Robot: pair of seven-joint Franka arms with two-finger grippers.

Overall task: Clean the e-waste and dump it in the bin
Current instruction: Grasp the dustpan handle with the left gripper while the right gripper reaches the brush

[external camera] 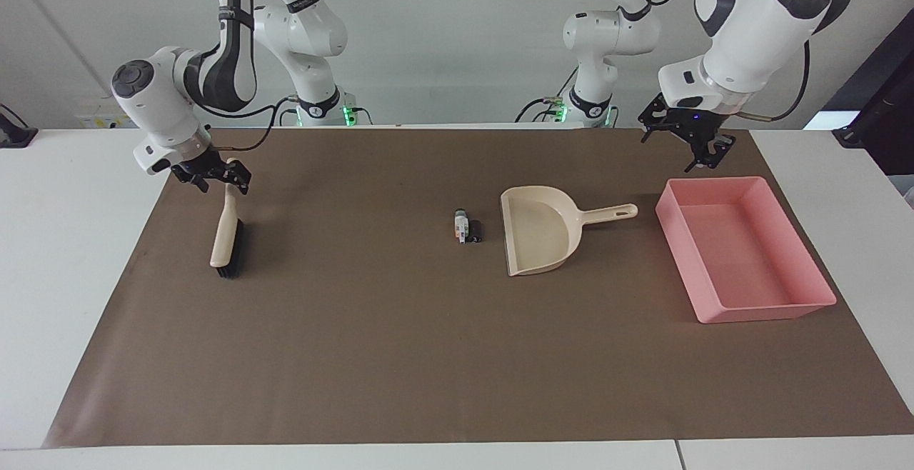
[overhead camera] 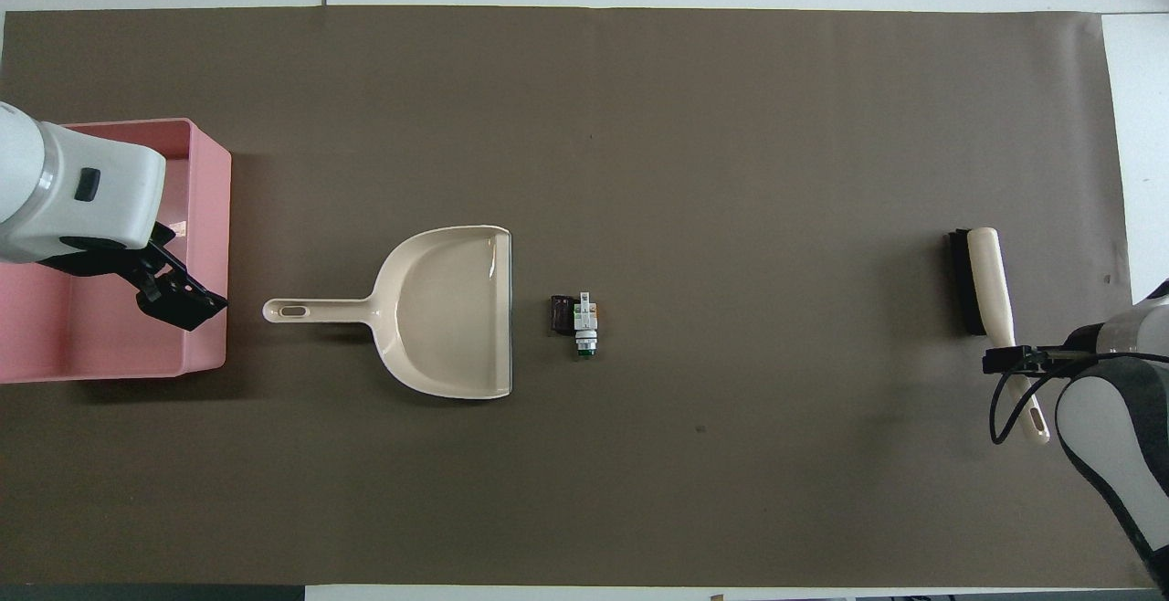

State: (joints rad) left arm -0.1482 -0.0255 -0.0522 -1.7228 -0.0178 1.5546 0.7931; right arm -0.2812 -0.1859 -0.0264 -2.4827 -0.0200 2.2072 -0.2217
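The e-waste lies mid-table beside the dustpan's mouth: a white stubby piece (external camera: pixel 461 227) (overhead camera: pixel 584 322) touching a black cylinder (external camera: pixel 475 231) (overhead camera: pixel 559 314). The beige dustpan (external camera: pixel 539 238) (overhead camera: pixel 447 309) lies flat, its handle toward the pink bin (external camera: pixel 771 311) (overhead camera: pixel 208 217) at the left arm's end. A beige brush (external camera: pixel 227 231) (overhead camera: pixel 986 290) with black bristles lies at the right arm's end. My right gripper (external camera: pixel 218 181) (overhead camera: pixel 1009 362) is open, low over the brush handle's end. My left gripper (external camera: pixel 685 145) (overhead camera: pixel 183 295) is open, in the air over the bin's edge that faces the dustpan.
A brown mat (external camera: pixel 400 341) covers most of the white table (external camera: pixel 78 241). Everything lies in one row across the mat's middle. The bin holds nothing.
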